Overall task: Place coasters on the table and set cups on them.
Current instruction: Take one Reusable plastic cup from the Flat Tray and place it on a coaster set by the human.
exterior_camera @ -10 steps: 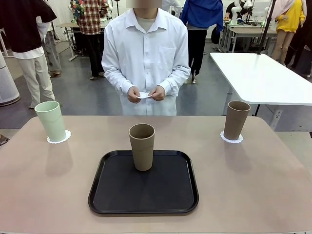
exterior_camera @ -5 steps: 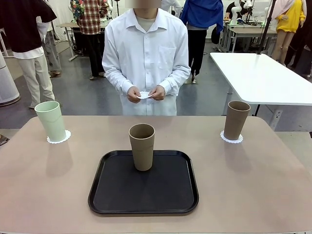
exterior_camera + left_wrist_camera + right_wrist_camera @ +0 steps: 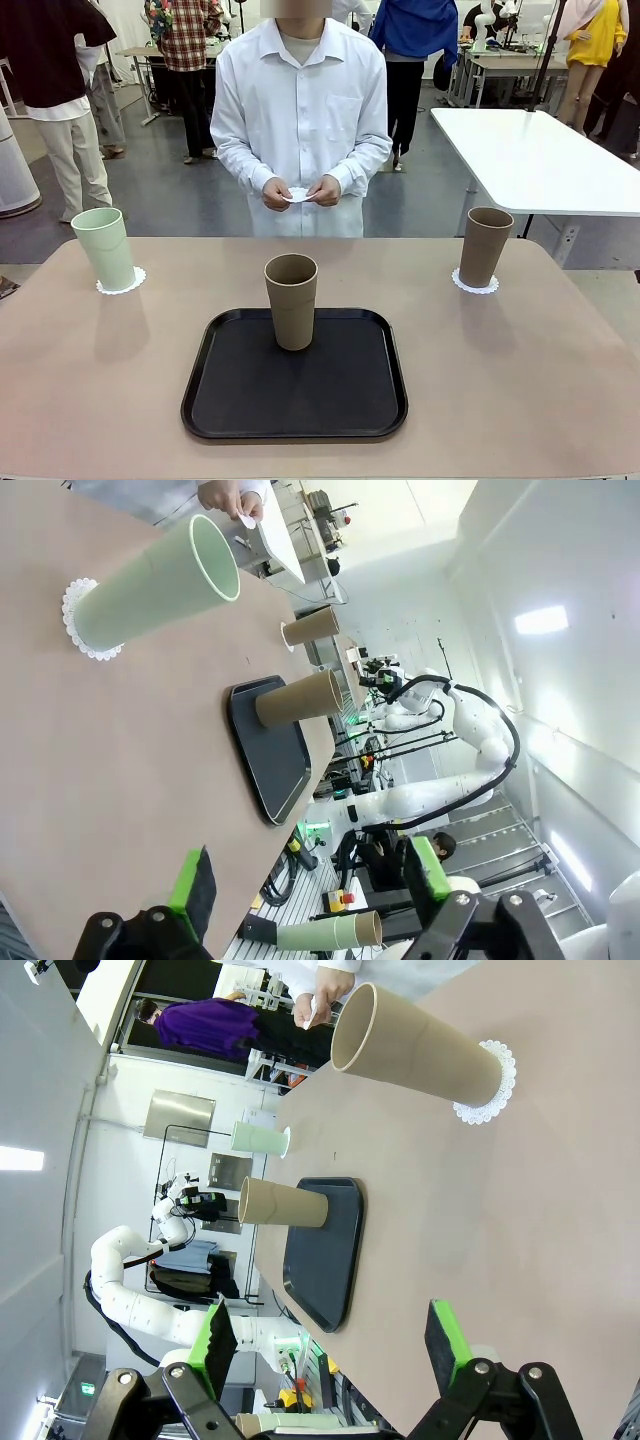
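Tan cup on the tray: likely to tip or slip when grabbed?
The tan cup on the tray is tall, base narrower than rim, so a push near the top would probably tip it. Matte wall should grip fairly well. Thin rim suggests it is light.

front view faces the person (image 3: 300,110) across the table (image 3: 100,380) — sideways wrist views share its tray (image 3: 270,770).

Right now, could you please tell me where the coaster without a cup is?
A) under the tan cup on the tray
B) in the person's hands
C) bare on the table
B: the person's hands hold the white coaster between them.
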You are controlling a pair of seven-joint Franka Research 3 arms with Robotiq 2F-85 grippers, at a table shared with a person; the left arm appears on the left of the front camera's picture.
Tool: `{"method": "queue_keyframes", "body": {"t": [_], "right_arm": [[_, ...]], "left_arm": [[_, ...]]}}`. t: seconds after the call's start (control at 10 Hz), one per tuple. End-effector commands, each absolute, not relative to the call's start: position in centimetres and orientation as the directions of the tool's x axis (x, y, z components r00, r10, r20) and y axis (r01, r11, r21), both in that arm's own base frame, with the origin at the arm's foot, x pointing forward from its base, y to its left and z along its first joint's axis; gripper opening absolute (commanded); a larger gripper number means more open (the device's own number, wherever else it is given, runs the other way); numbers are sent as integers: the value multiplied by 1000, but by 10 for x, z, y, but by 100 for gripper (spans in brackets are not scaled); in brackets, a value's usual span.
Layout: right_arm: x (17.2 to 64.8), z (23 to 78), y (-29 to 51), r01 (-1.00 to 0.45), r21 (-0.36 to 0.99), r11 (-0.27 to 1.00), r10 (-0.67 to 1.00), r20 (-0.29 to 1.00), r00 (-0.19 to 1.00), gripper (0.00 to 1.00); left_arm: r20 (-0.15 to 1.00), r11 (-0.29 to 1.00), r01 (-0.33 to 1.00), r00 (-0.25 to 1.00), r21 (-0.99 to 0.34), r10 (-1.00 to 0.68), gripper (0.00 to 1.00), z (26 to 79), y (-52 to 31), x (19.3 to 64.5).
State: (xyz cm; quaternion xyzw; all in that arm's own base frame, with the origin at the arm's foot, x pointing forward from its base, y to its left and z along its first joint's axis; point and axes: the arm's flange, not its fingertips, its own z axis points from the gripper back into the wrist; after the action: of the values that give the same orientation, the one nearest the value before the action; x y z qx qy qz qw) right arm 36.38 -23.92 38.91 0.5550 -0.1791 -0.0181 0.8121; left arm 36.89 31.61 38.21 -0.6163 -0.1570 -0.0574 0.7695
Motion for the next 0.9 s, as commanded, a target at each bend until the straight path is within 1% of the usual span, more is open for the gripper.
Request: {"method": "queue_keyframes", "body": {"t": [0.0,0.8], "right_arm": [[365,389,-238,-173,908,382,-237,277,931,100],[365,389,-238,-173,908,382,-237,277,931,100]], "left_arm": [[312,236,280,944,-930,109,100,385,316,367],[312,236,280,944,-930,109,100,385,316,367]]}}
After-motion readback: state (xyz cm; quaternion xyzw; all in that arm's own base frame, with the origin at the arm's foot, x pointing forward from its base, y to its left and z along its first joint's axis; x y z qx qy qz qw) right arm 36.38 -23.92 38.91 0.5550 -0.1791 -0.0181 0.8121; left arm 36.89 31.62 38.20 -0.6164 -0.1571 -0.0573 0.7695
